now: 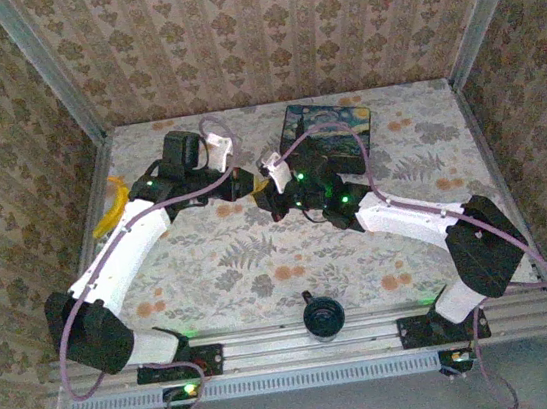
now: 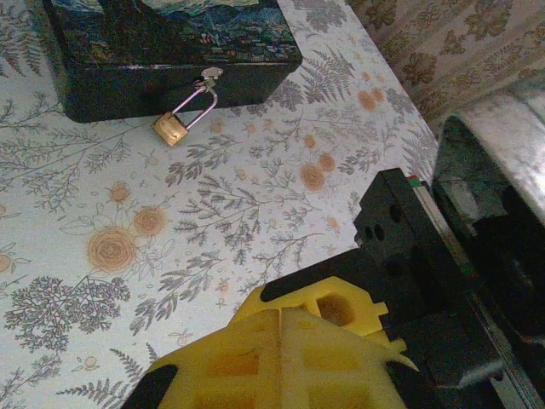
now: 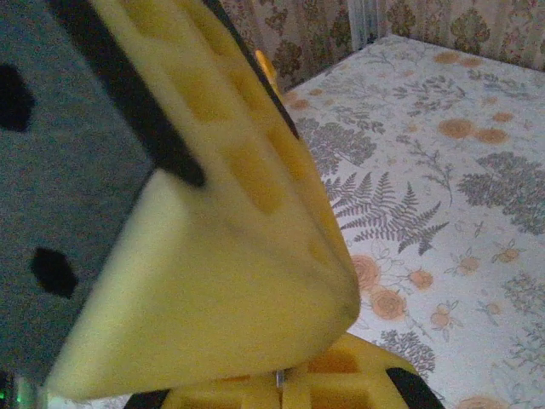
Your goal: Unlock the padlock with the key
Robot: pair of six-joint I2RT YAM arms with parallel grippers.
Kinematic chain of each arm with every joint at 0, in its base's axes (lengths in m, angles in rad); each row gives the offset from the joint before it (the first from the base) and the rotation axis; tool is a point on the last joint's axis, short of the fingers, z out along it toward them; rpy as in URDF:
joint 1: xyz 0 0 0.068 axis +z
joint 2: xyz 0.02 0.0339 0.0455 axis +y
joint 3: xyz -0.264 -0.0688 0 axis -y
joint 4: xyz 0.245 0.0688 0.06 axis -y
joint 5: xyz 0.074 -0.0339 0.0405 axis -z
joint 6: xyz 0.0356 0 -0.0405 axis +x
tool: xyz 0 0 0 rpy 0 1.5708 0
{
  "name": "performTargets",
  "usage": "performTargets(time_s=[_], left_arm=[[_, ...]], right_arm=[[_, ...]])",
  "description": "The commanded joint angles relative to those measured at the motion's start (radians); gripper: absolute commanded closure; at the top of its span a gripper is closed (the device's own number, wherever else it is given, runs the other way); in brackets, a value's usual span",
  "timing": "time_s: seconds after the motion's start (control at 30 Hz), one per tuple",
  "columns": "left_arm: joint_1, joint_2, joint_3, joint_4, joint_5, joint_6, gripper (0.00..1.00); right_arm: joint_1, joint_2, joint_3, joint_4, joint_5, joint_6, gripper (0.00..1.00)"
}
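The tiny brass padlock (image 2: pixel 171 128) hangs by its thin silver shackle from the hasp of the dark blue painted box (image 2: pixel 170 43), resting on the table in front of it. The box (image 1: pixel 330 134) stands at the back right of centre. Both grippers meet mid-table, left of the box. My left gripper (image 2: pixel 281 319) is shut, its yellow fingers pressed together with nothing visible between them, well short of the padlock. My right gripper (image 3: pixel 283 388) is shut, and a thin silver sliver of the key (image 3: pixel 278 377) shows in its seam. The left gripper's finger (image 3: pixel 221 281) looms right above it.
A yellow object (image 1: pixel 113 207) lies at the table's left edge beside the left arm. A dark mug sits by the near rail. Patterned walls close in the table on three sides. Flowered cloth (image 2: pixel 128 247) lies open between the grippers and the padlock.
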Motion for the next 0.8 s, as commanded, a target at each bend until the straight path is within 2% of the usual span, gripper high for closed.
performTargets(time_s=[0.0,0.1,0.27,0.3,0.37,0.53,0.63,0.77], left_arm=[[-0.009,-0.022,0.009,-0.014,-0.013,-0.018,1.0],[-0.006,-0.038,0.009,-0.006,-0.038,-0.025,0.98],[-0.006,-0.086,-0.011,0.059,-0.062,-0.053,0.55],[-0.006,-0.104,-0.02,0.079,-0.073,-0.059,0.5],[-0.003,-0.133,-0.037,0.106,-0.096,-0.063,0.47],[0.014,-0.19,-0.091,0.139,-0.099,-0.045,0.45],[0.014,-0.208,-0.123,0.162,-0.045,-0.017,0.45],[0.014,-0.225,-0.179,0.232,0.044,-0.009,0.45]], right_arm=[[0.001,-0.045,0.028,-0.01,0.023,0.021,1.0],[0.0,-0.069,0.016,-0.034,0.029,0.04,1.0],[-0.01,-0.113,-0.033,-0.038,-0.013,0.064,1.0],[-0.017,-0.12,-0.043,-0.037,-0.035,0.07,1.0],[-0.039,-0.129,-0.058,-0.032,-0.079,0.101,1.0],[-0.105,-0.169,-0.108,0.019,-0.299,0.128,1.0],[-0.153,-0.179,-0.117,0.036,-0.452,0.151,1.0],[-0.213,-0.166,-0.118,0.119,-0.586,0.269,1.0]])
